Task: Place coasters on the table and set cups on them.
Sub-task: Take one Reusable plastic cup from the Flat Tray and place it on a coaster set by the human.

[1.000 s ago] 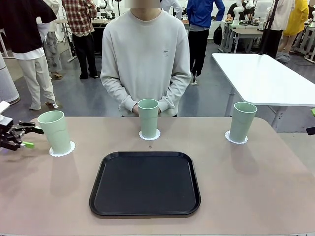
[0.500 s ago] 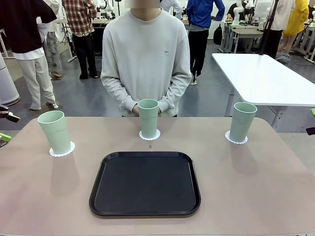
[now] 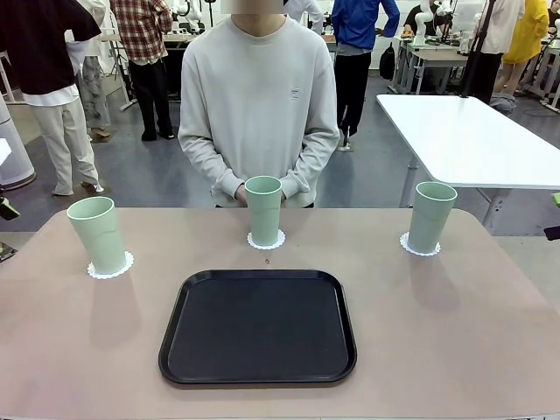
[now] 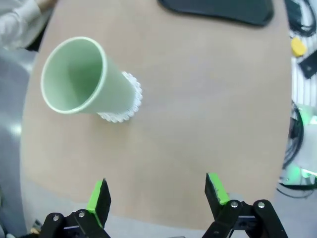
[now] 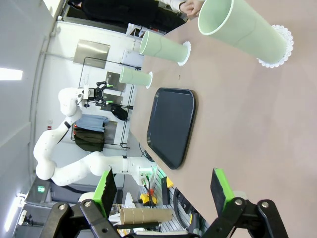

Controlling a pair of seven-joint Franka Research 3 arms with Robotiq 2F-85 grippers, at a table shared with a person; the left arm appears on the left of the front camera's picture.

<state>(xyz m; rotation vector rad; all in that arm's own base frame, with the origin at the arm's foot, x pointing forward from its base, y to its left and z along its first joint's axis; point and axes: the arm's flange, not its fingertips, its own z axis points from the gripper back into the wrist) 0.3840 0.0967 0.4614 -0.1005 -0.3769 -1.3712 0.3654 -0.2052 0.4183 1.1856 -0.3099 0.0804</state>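
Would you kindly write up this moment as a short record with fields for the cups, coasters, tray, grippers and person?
cups: three, upright; left cup, middle cup, right cup
coasters: one under each cup; left coaster, middle coaster, right coaster
tray: black tray, nothing on it, nearer the robot than the cups
table: tan table
left gripper: open, holding nothing, off the left cup
right gripper: open, holding nothing
person: stands behind the middle cup, hands together

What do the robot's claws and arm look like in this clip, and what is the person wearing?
Each claw, left claw and right claw, is black with bolted linkages and bright green finger pads. The left arm is glossy white with rounded joints. The person wears a pale grey sweatshirt, long-sleeved.
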